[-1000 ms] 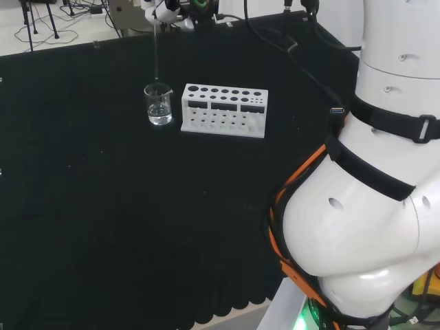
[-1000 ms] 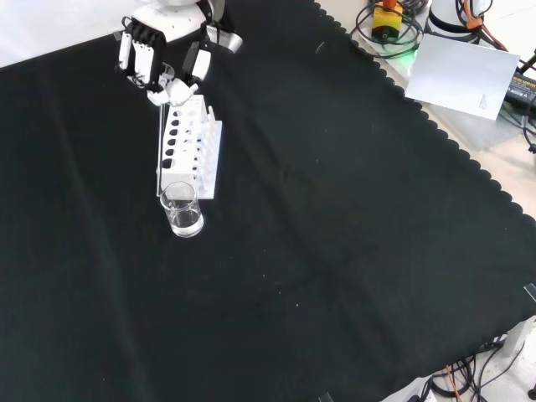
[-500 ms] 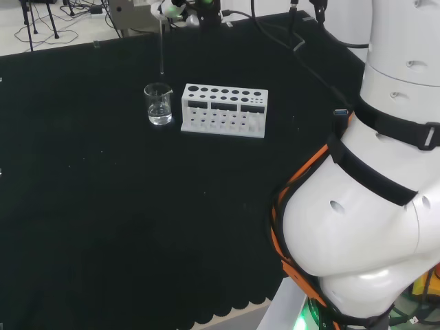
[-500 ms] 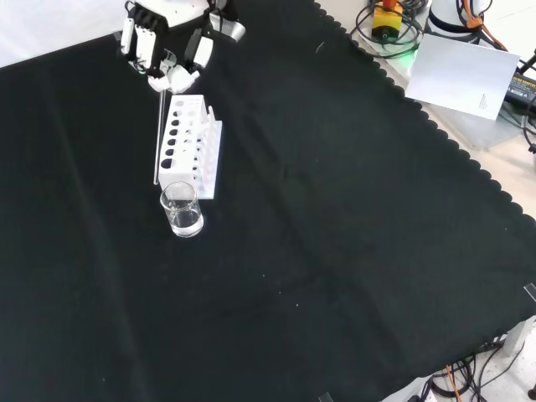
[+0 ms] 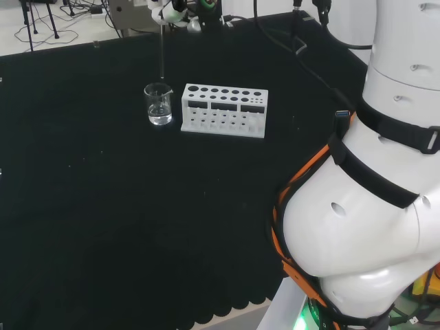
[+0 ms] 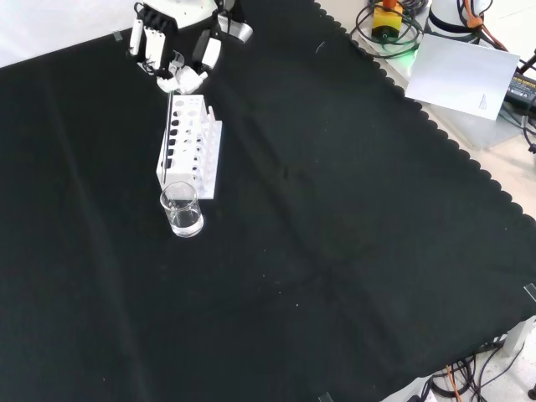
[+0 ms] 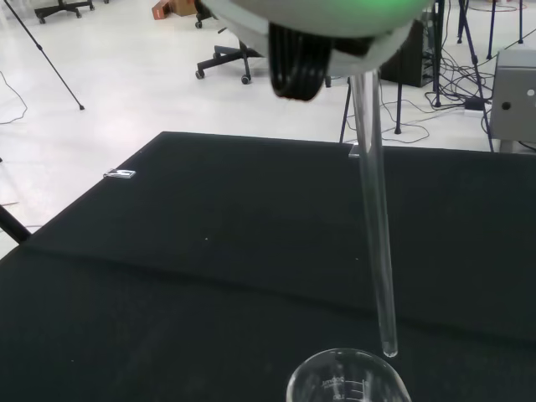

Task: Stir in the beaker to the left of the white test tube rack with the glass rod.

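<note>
The beaker [image 6: 182,209] is standing on the black cloth [image 6: 335,251] in the front view, touching or just beside the near end of the white rack [image 6: 189,146], at about 6 o'clock from it. A little clear liquid is sitting in its bottom; how much is hard to judge through the glass. In the head view the beaker [image 5: 158,104] is sitting at 9 o'clock from the rack [image 5: 224,110]. In the wrist view the cup's rim [image 7: 347,381] is being cut off by the picture's edge.

The glass rod [image 7: 374,218] is hanging nearly upright, its lower tip hovering just above the rim, not in the liquid. In the front view it [image 6: 168,126] is showing as a thin line crossing the rack, faint against the white. In the head view the rod [image 5: 161,51] is ending just above the beaker.

Farthest off, at 12 o'clock from the rack in the front view, the hand [image 6: 172,50] is gripping the rod's top, its fingers curled around it. In the head view the hand [image 5: 167,9] is partly cut off.
</note>
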Action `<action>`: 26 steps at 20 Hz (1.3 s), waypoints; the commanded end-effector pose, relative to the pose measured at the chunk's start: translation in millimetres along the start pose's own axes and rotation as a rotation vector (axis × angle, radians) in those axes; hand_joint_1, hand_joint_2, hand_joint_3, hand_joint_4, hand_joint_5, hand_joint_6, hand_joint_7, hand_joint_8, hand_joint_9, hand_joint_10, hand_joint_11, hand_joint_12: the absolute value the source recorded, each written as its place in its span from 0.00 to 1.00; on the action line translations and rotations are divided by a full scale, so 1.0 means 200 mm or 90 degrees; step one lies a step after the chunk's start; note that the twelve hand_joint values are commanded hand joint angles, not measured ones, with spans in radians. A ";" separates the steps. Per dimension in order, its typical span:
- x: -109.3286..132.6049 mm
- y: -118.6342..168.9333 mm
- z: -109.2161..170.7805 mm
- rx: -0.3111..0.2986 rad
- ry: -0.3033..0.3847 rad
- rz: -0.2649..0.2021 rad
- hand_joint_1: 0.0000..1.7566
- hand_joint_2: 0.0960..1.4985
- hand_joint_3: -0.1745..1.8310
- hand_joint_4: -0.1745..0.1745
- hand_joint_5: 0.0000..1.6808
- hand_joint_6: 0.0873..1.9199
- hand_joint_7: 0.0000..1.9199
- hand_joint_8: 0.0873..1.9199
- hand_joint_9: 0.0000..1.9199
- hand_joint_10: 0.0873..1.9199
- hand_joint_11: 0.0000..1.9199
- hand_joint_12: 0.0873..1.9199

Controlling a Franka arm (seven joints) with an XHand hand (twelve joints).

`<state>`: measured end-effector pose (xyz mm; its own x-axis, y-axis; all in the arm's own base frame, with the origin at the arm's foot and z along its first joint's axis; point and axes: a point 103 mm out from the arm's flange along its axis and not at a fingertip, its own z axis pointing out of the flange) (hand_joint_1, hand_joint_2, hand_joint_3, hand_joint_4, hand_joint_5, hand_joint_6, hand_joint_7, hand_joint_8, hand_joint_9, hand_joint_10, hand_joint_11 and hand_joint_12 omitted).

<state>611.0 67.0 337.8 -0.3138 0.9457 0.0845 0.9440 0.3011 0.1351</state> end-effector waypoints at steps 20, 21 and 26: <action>0.01 -0.04 0.05 0.014 0.004 0.006 0.74 0.46 0.39 0.00 0.69 0.24 0.62 0.55 0.87 0.40 0.56 0.44; 0.01 -0.04 0.05 0.014 0.004 0.006 0.74 0.46 0.39 0.00 0.69 0.24 0.62 0.55 0.87 0.40 0.56 0.44; 0.02 -0.03 0.08 0.014 0.002 0.003 0.74 0.46 0.39 0.00 0.69 0.24 0.62 0.55 0.87 0.40 0.56 0.44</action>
<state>604.4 69.2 325.5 -0.3078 0.9475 0.0866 0.9481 0.2977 0.1118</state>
